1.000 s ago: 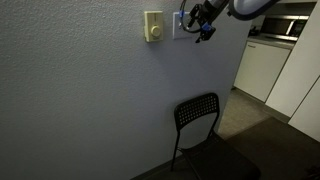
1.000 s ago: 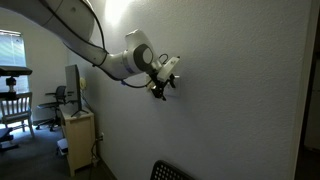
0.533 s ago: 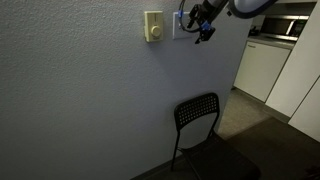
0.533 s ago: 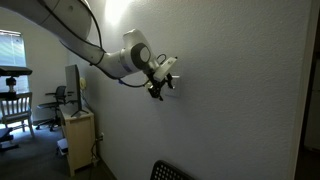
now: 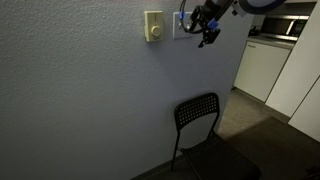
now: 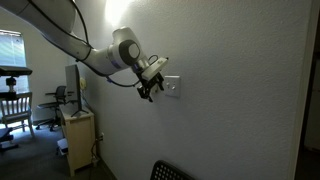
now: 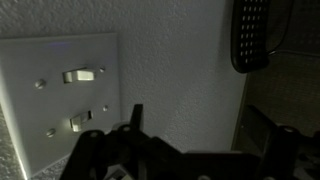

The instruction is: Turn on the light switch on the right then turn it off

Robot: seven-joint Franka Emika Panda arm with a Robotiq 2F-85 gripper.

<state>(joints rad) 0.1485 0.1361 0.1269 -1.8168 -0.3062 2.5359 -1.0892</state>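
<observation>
The light switch is a white wall plate with two small toggles point(image 7: 60, 100), at the left of the wrist view. It also shows in both exterior views point(image 5: 177, 27) point(image 6: 171, 87), just right of a cream plate with a round knob point(image 5: 153, 26). My gripper point(image 7: 200, 125) is open and empty, its two dark fingers wide apart. It hangs a short way off the wall beside the plate and touches nothing point(image 6: 150, 88) point(image 5: 205, 28).
A black perforated chair point(image 5: 197, 112) stands against the wall below the switch and shows in the wrist view point(image 7: 255, 35). White kitchen cabinets point(image 5: 262, 68) stand beyond the wall's corner. A desk with a monitor point(image 6: 74, 110) and a chair point(image 6: 14, 105) stand at the far side.
My gripper has pulled back from the switch plate, away from the wall. The plate, covered by the fingers before, now shows bare in an exterior view.
</observation>
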